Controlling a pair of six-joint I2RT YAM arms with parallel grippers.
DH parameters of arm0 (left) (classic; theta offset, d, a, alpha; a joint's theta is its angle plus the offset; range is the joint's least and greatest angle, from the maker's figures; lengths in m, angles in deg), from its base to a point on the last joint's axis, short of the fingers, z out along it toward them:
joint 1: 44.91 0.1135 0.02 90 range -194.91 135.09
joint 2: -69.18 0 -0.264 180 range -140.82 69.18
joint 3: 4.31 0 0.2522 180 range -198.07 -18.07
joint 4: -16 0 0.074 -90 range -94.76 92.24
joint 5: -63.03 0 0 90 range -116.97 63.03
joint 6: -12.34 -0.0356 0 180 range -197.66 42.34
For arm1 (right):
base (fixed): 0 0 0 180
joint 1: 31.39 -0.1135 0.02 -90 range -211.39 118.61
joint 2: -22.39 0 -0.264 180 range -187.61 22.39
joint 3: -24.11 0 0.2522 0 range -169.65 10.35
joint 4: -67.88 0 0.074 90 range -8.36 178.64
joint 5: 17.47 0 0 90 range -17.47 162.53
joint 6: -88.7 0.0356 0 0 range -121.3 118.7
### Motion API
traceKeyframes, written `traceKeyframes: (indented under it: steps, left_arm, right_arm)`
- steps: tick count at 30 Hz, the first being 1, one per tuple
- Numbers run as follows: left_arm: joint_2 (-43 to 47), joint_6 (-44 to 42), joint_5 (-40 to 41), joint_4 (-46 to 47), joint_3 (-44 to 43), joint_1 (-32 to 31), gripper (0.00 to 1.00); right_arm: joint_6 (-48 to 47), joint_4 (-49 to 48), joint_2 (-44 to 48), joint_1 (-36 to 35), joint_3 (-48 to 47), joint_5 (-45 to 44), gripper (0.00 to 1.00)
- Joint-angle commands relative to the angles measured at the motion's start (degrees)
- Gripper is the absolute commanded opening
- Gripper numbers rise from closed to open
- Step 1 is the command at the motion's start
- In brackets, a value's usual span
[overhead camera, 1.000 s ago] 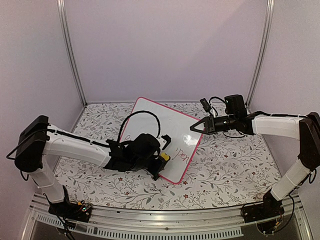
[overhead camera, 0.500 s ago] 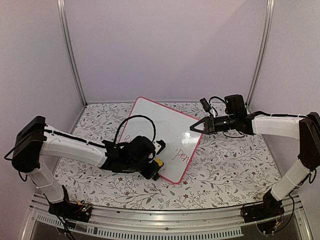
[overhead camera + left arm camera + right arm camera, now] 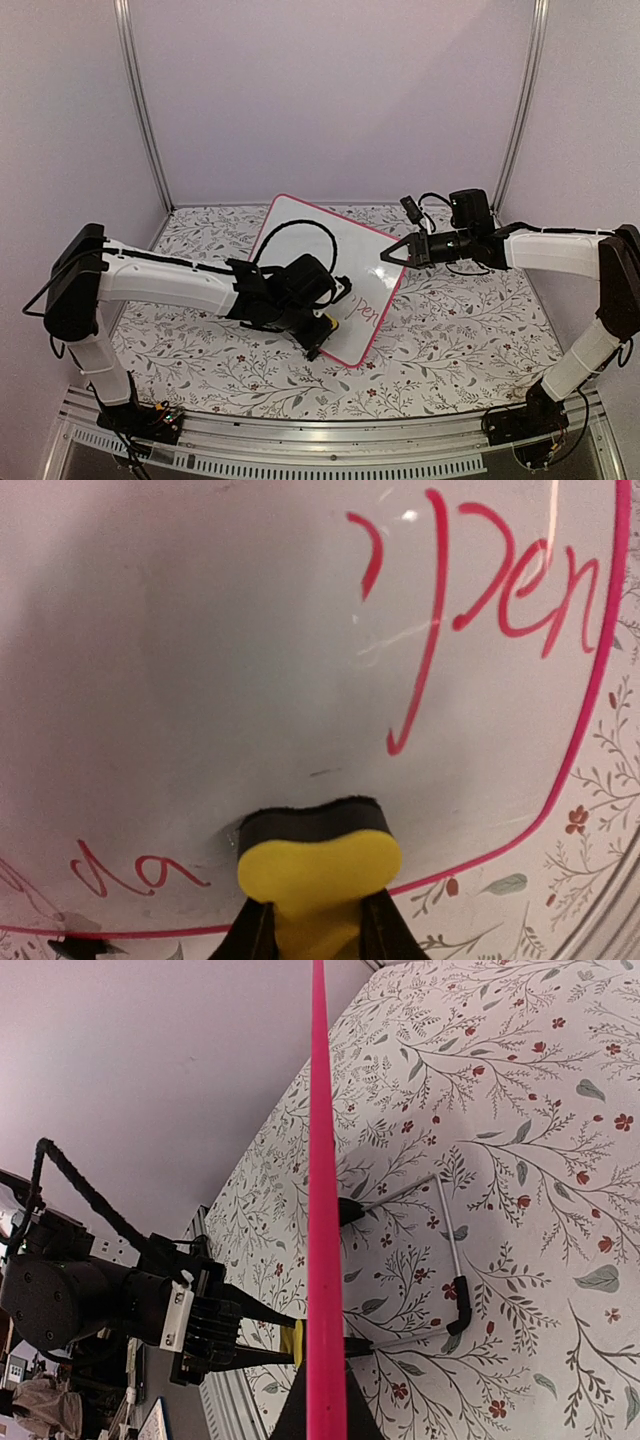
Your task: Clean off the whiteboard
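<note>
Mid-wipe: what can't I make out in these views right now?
Top view: the left arm and eraser cover the whiteboard's near-left part; the red writing is too small to read.
Left wrist view: lower-left red strokes are cut by the picture edge; the eraser hides the left claw's fingertips.
Right wrist view: the board is edge-on, only its pink frame shows, face hidden; the right claw is mostly cut off at the bottom.

Robot lab enclosure, plain lilac walls [image 3: 330, 90], aluminium posts [image 3: 142, 100], floral tabletop [image 3: 450, 340].
</note>
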Motion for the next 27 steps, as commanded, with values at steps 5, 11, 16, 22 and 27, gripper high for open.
traceKeyframes:
  steps: [5, 11, 16, 22, 27]
  left_arm:
    - [-6.7, -2.6, 0.2, 11.3, -3.5, 1.3, 0.00]
    - [-6.7, -2.8, -0.7, 12.7, -3.7, 1.4, 0.00]
    - [-5.4, -2.9, 0.4, 14.6, -3.2, 1.3, 0.00]
    - [-2.1, -2.9, 3.6, 19.6, -0.2, 1.5, 0.00]
    - [-2.5, -1.9, 8.0, 21.3, 0.3, 1.6, 0.00]
  right_arm:
    - [-3.9, 9.7, -5.8, -4.2, 4.1, -1.5, 0.00]
    - [-3.9, 10.0, -5.9, -4.2, 3.8, -1.4, 0.00]
    - [-4.0, 10.4, -6.0, -4.2, 3.6, -1.4, 0.00]
    - [-4.0, 10.6, -5.7, -4.2, 3.6, -1.4, 0.00]
    - [-4.0, 10.7, -5.2, -4.2, 3.6, -1.4, 0.00]
